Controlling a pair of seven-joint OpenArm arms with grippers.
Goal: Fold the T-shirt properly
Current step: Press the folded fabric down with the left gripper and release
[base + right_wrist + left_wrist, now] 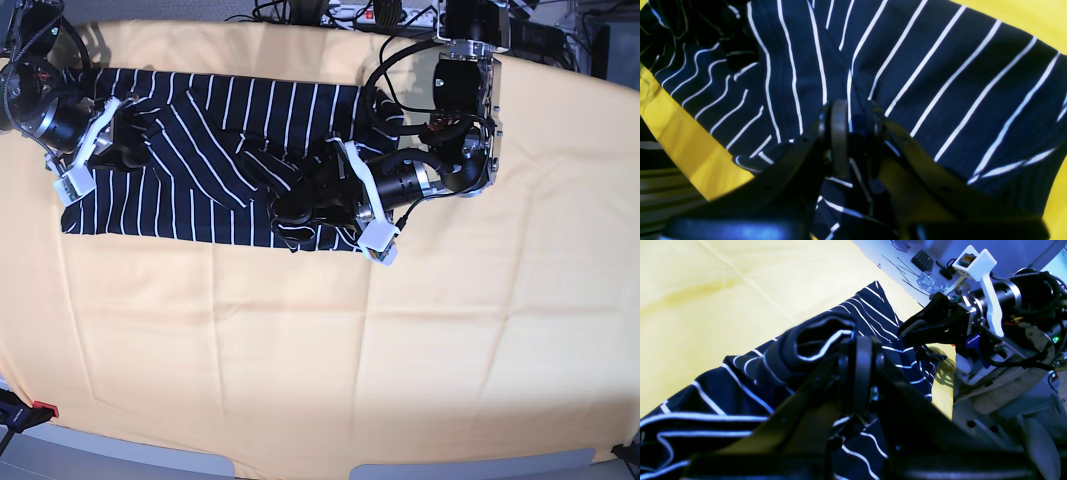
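The large dark navy short-sleeved T-shirt with thin white stripes (200, 160) is lying on the far-left part of the desk, spread over the plain yellow-orange table cloth (400, 350), with its long axis running left to right across the scene.

At the shirt's left end, the right end effector (128, 140) is raised well above the desk. In the right wrist view its jaws are standing only narrowly apart with striped cloth gathered between them (853, 130), so it is judged to be pinching the shirt there.

Right of the shirt's middle, the left end effector (290, 208) is held high over the near side. In the left wrist view its jaws are pressed together on a bunched roll of the striped fabric (860, 370), which is lifting well off the cloth.

Each arm is therefore holding its own side of the shirt, and the left one is nearer the middle. Any fold probably depends on carrying one held part along the long axis toward the other.

The shirt's far edge is running close to the far edge of the desk, leaving little room there. Toward the near side and the right, the table cloth is lying open and wide, giving ample room for moving.
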